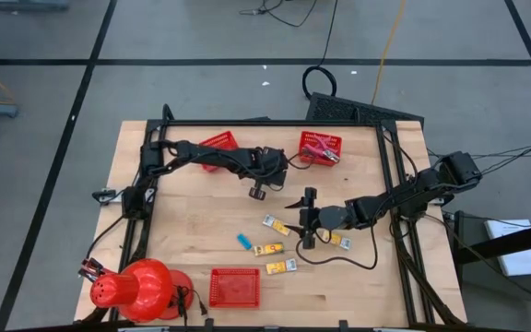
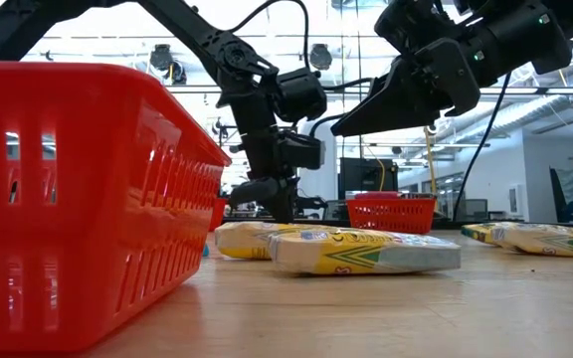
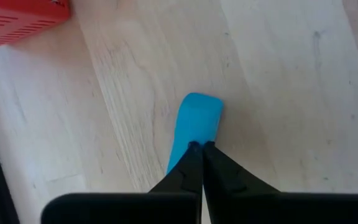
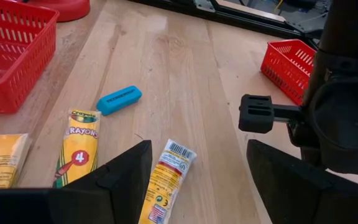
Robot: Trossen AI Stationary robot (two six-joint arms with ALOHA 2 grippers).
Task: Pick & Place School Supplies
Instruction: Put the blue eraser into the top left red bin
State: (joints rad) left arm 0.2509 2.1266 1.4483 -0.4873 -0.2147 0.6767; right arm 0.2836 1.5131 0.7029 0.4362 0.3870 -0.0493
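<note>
Yellow crayon packets [image 1: 276, 222] [image 4: 78, 146] and a light-blue eraser [image 1: 244, 242] [image 4: 118, 99] lie flat on the wooden table [image 1: 192, 231]. My left gripper [image 1: 256, 190] [image 3: 201, 145] points steeply down at mid-table, its fingers shut. Their tips stand in front of the light-blue eraser [image 3: 197, 121], which lies on the wood. My right gripper [image 1: 304, 221] [image 4: 197, 180] hangs open above a packet [image 4: 166, 177], holding nothing. A far basket [image 1: 321, 148] holds red-handled tools. My left gripper comes slanting down onto the near end of the light-blue eraser [image 3: 188, 146]. The shut fingertips [image 3: 194, 152] cover that end, and I cannot tell whether they touch it. The rest of the eraser lies flat on the table beyond them.
Red mesh baskets stand at the far left [image 1: 218, 146] [image 3: 17, 22], the far right and the near edge [image 1: 234, 287] [image 2: 68, 199]. A red dome-shaped object [image 1: 136, 288] sits at the near left corner. More packets [image 1: 339, 240] [image 2: 366, 251] lie under the right arm.
</note>
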